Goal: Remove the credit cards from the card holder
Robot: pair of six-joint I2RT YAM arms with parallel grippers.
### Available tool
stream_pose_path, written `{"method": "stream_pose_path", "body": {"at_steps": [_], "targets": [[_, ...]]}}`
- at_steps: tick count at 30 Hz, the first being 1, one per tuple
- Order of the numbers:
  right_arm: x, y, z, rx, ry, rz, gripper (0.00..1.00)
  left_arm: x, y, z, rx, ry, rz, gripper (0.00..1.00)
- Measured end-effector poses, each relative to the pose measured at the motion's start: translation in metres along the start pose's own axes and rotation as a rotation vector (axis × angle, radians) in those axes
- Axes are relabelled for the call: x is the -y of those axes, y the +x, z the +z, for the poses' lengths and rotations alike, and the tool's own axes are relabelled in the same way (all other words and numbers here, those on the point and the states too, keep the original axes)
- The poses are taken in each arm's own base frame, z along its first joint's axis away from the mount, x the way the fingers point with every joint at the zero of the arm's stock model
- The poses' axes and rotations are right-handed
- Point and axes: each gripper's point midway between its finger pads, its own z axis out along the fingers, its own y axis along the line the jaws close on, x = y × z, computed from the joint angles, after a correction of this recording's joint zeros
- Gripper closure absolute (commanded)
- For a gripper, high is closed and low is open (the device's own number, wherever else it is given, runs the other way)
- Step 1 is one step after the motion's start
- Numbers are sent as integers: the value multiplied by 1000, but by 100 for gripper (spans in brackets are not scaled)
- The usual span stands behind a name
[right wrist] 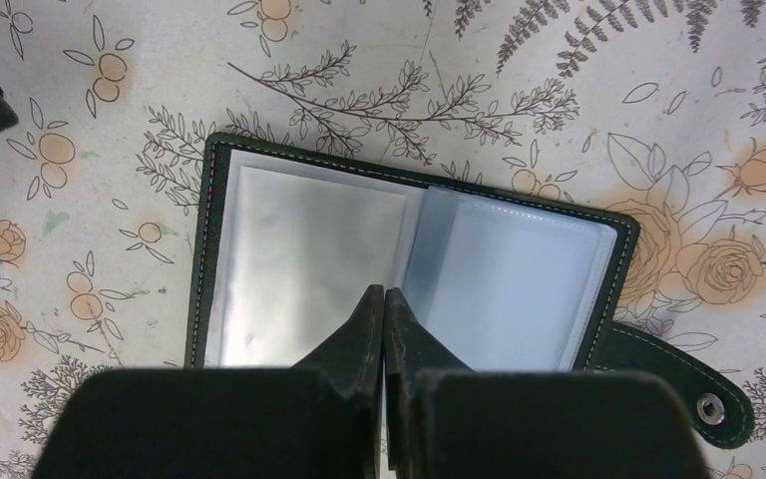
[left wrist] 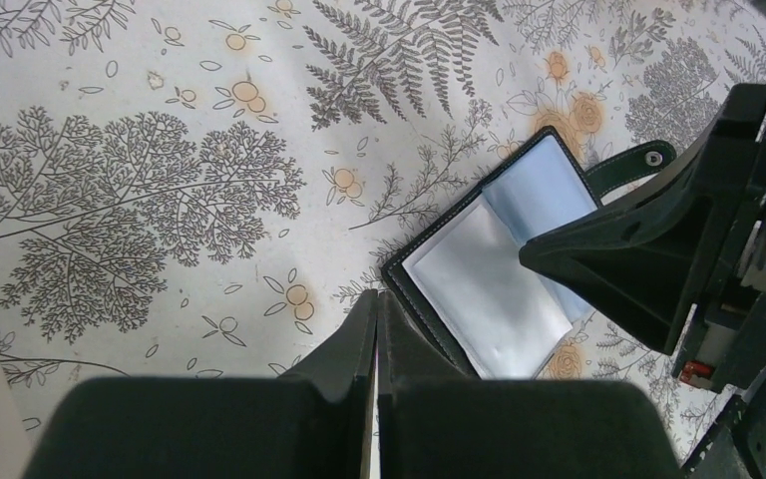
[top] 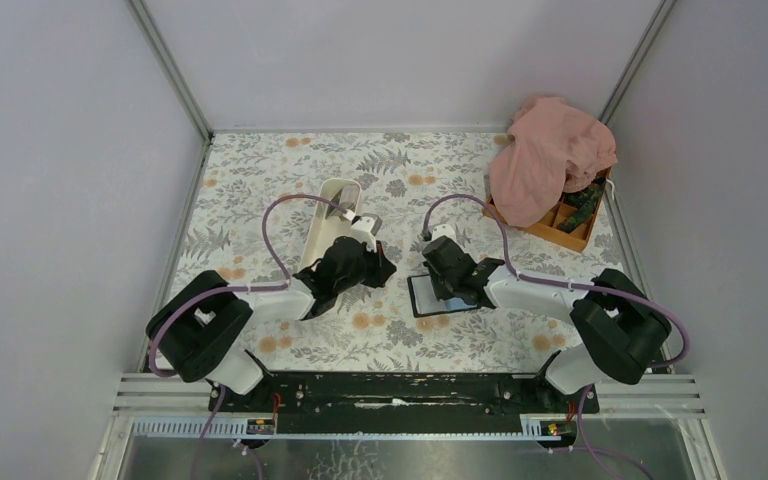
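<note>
The small black folding card holder lay open on the floral worktop, near its middle. Your right end effector was pressed together over the holder's middle fold. Your left end effector, pressed together, held nothing. If only a sleeve was caught, lifting might drag the whole holder.

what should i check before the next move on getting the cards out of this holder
1. Card holder lying open on the table: ok.
2. Snap strap undone and clear of the sleeves: ok.
3. Right gripper over the middle fold: ok, jaws shut.
4. A sleeve or card pinched in it: cannot tell.
5. A card showing in the clear sleeves: not ok, none visible.
6. Left gripper steadying the holder: cannot tell. It is shut at the holder's corner, but contact is unclear.
</note>
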Motion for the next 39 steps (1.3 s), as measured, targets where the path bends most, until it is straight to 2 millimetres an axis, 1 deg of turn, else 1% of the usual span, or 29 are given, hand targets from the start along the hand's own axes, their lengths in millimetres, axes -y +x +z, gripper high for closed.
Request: {"method": "stream_pose_path", "body": {"at_steps": [7, 11, 12, 15, 17, 18, 20, 23, 27, 30, 39], "targets": [[1, -6, -5, 29, 4, 20, 100, 4, 1, 1, -11, 22, 0, 100], [2, -6, -10, 42, -1, 37, 100, 7, 2, 1, -17, 35, -1, 100], [2, -6, -11, 45, -3, 40, 95, 7, 3, 1, -20, 38, -1, 100], [2, -9, -14, 56, -8, 48, 52, 7, 5, 2, -29, 43, -4, 100], [1, -8, -14, 52, -8, 46, 36, 8, 5, 2, -28, 42, -9, 100], [1, -7, -14, 52, -6, 40, 30, 7, 5, 2, -27, 39, -12, 100], [-1, -8, -15, 51, -3, 22, 24, 5, 3, 2, -20, 24, -19, 100], [-9, -11, -16, 52, 1, -16, 21, 0, -1, 0, -3, -9, -27, 100], [-25, -18, -17, 59, -7, -55, 21, -4, -6, -3, 16, -41, -35, 100], [-31, -18, -14, 51, -4, -71, 21, -8, -7, -3, 18, -58, -43, 100], [-33, 1, 1, -23, 32, -115, 27, -11, -8, -3, 21, -67, -59, 100]]}}
